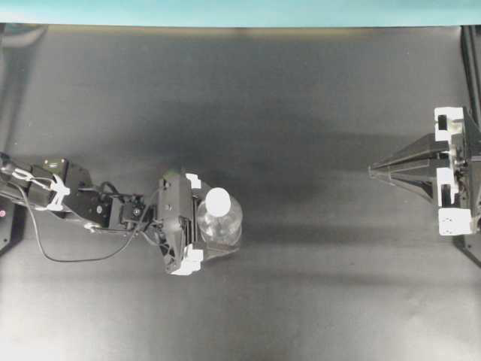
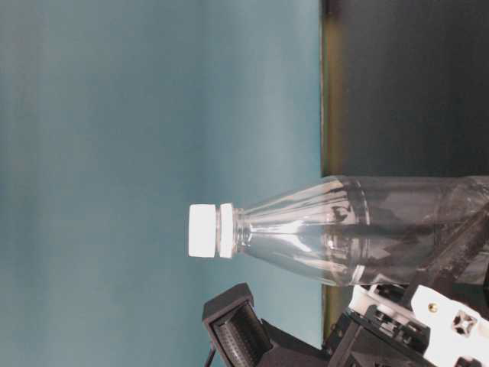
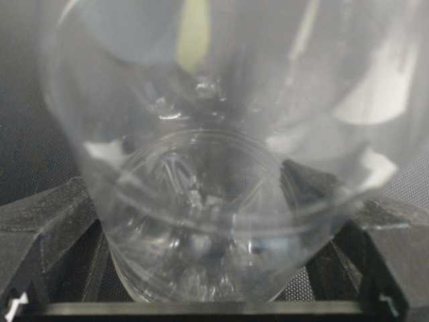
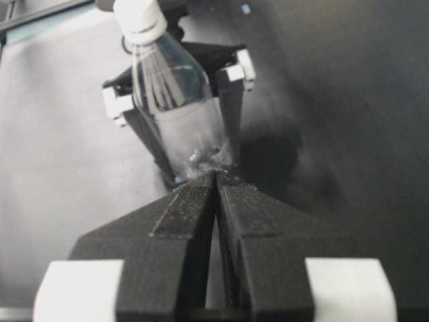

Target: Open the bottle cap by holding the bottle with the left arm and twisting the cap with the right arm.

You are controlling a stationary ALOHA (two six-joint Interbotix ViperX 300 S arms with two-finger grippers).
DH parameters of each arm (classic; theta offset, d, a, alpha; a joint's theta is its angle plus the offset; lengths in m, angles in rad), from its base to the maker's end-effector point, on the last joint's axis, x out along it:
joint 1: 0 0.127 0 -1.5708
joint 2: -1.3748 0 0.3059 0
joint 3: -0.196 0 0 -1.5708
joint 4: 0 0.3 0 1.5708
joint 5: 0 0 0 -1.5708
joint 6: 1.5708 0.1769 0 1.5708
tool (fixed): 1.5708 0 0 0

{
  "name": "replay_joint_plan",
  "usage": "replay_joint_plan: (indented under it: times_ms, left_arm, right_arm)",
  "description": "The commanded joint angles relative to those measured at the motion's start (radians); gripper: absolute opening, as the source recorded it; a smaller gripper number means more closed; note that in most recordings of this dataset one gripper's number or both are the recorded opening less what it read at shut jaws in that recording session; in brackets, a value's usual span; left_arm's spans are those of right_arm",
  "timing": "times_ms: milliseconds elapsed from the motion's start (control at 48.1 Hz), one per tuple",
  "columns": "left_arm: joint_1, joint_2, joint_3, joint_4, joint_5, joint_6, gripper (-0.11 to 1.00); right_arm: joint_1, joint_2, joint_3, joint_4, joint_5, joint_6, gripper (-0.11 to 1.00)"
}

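A robot lab bench, by the look of it: a matte black counter (image 1: 285,98) backed by a plain teal wall (image 1: 240,11), with 2 black arms, the left arm (image 1: 83,203) and the right arm (image 1: 443,171), mounted at opposite edges.

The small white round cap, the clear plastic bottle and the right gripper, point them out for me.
small white round cap (image 1: 219,200), overhead view, on its top face
clear plastic bottle (image 2: 359,237), table-level view, on its body
right gripper (image 1: 373,171), overhead view, at its closed fingertips
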Motion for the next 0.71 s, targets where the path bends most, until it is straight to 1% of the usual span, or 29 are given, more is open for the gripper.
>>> replay_joint_plan:
  times_ms: [0, 42, 104, 187, 208, 249, 353, 436, 499, 540, 665, 686]
  left_arm:
    - [-0.015, -0.005, -0.011, 0.003, -0.003, 0.023, 0.89]
    - [-0.015, -0.005, -0.012, 0.003, 0.000, 0.025, 0.89]
    - [-0.015, -0.005, -0.014, 0.003, 0.000, 0.025, 0.89]
    - [-0.015, -0.005, -0.014, 0.003, 0.000, 0.025, 0.89]
    - [-0.015, -0.005, -0.015, 0.003, 0.000, 0.025, 0.89]
    - [-0.015, -0.005, -0.018, 0.003, 0.000, 0.025, 0.89]
    - [-0.017, -0.005, -0.021, 0.003, 0.002, 0.023, 0.89]
    - [-0.017, -0.005, -0.021, 0.003, 0.003, 0.023, 0.89]
    - [-0.017, -0.005, -0.023, 0.003, 0.003, 0.023, 0.89]
    - [-0.015, -0.005, -0.023, 0.003, 0.003, 0.023, 0.89]
    - [-0.014, -0.005, -0.031, 0.003, 0.003, 0.023, 0.89]
    - [-0.014, -0.003, -0.031, 0.003, 0.003, 0.023, 0.89]
  right_arm:
    - [0.005, 0.006, -0.017, 0.008, -0.002, 0.015, 0.00]
    - [0.009, 0.006, -0.020, 0.014, 0.011, 0.020, 0.00]
    - [0.021, 0.012, -0.046, 0.023, 0.060, 0.032, 0.00]
    - [0.040, 0.037, -0.106, 0.029, 0.195, 0.057, 0.00]
    - [0.048, 0.049, -0.133, 0.029, 0.261, 0.069, 0.00]
    - [0.055, 0.071, -0.181, 0.029, 0.350, 0.086, 0.00]
    - [0.067, 0.144, -0.318, 0.029, 0.535, 0.109, 0.00]
    - [0.069, 0.225, -0.443, 0.031, 0.676, 0.121, 0.04]
    - [0.072, 0.301, -0.540, 0.031, 0.773, 0.123, 0.12]
    - [0.083, 0.362, -0.609, 0.031, 0.838, 0.120, 0.20]
    - [0.092, 0.497, -0.755, 0.026, 0.928, 0.107, 0.54]
    - [0.094, 0.515, -0.778, 0.026, 0.936, 0.104, 0.61]
